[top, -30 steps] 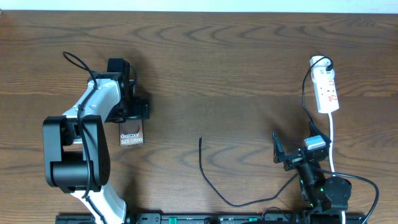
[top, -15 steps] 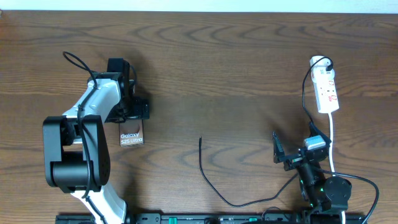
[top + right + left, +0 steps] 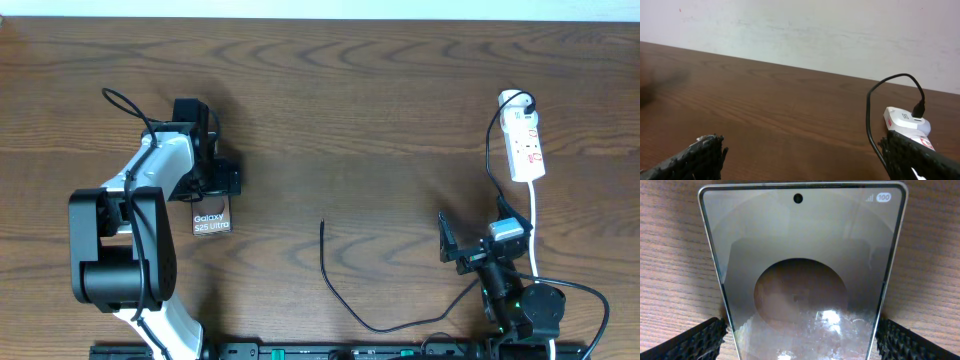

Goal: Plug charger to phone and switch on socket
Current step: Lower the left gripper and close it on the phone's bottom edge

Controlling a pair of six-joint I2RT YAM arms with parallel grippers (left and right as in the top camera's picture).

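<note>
The phone lies flat on the table, between the two fingers of the left claw, and it reaches out in front of that claw. The socket lies in front of the right claw, a little to its right and well apart from it. The charger is plugged in at the socket's far end. Its cable comes back along the socket's left side and passes by the right claw. Its free tip lies to that claw's left, between both claws.
</note>
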